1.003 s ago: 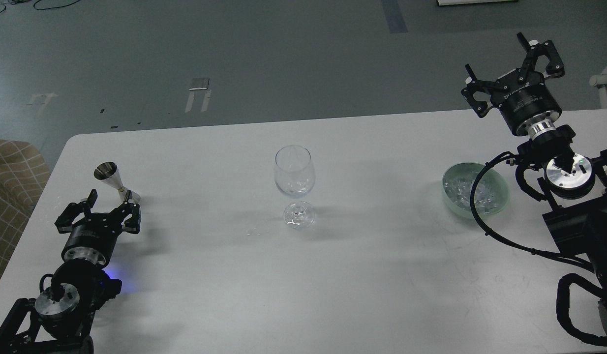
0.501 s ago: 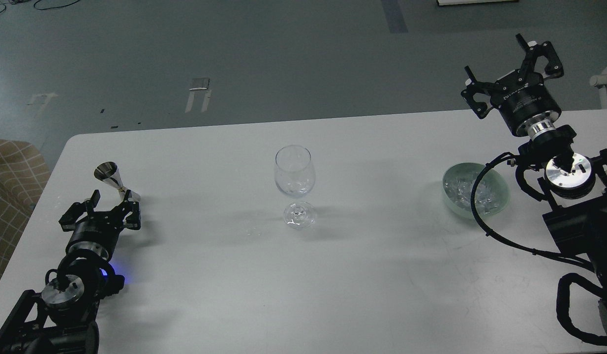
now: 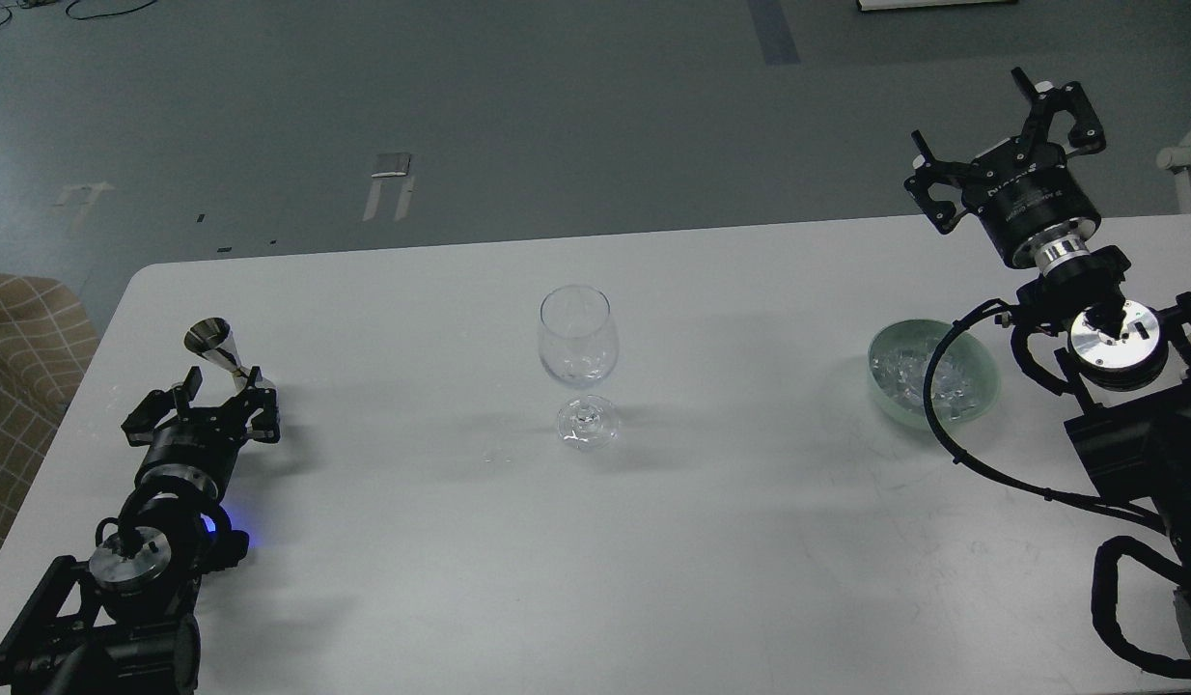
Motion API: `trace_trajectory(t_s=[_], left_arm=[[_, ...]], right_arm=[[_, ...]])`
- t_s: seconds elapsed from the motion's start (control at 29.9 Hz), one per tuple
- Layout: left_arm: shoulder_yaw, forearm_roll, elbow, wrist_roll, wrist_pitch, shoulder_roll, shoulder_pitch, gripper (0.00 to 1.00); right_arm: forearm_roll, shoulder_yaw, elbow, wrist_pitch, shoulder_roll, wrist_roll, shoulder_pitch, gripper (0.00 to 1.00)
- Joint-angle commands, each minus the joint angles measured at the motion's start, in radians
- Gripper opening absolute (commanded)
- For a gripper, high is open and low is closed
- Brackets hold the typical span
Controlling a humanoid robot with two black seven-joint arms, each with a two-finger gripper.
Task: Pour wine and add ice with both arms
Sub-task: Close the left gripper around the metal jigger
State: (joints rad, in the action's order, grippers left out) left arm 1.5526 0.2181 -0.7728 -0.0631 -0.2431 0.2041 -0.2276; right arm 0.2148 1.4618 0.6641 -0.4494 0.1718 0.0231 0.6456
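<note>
A clear stemmed wine glass (image 3: pixel 578 362) stands upright at the middle of the white table (image 3: pixel 711 541). A steel jigger (image 3: pixel 218 354) stands at the table's left. My left gripper (image 3: pixel 209 401) is open, low over the table, its fingers just short of the jigger's base and on either side of it. A pale green glass bowl (image 3: pixel 885 386) at the right holds several chunks of ice (image 3: pixel 900 374). My right gripper (image 3: pixel 1001 145) is open and empty, raised beyond the bowl near the table's far right edge.
A small clear fleck (image 3: pixel 499 454) lies on the table left of the glass foot. A chequered seat (image 3: pixel 21 357) stands off the table's left edge. My right arm's cable (image 3: pixel 938 425) loops over the bowl's near side.
My left gripper has moved forward toward the jigger, its fingers now at the jigger's base. The right arm, glass and bowl have stayed put.
</note>
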Motion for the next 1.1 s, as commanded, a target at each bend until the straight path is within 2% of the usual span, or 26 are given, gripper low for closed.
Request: trace_trajectory(t_s=[0.0,0.1,0.57,0.7,1.07], left_arm=[[-0.006,0.0,0.015,-0.009,0.008,0.003,-0.022,0.63],[-0.006,0.0,0.047,-0.035,0.01,0.005,-0.053,0.62],[-0.008,-0.002,0.161,-0.038,-0.002,0.008,-0.119,0.62],[-0.009,-0.002,0.199,-0.052,-0.004,0.008,-0.147,0.62],[-0.008,-0.003,0.214,-0.07,-0.028,0.006,-0.162,0.44]], right_arm=[[0.0,0.0,0.002,0.0,0.0,0.0,-0.001,1.0],[0.0,0.0,0.0,0.0,0.0,0.0,-0.001,1.0],[0.0,-0.017,0.0,0.0,0.002,0.0,0.0,1.0],[0.0,-0.017,0.0,0.0,0.002,0.0,0.0,1.0],[0.0,-0.018,0.0,0.0,0.002,0.0,-0.001,1.0]])
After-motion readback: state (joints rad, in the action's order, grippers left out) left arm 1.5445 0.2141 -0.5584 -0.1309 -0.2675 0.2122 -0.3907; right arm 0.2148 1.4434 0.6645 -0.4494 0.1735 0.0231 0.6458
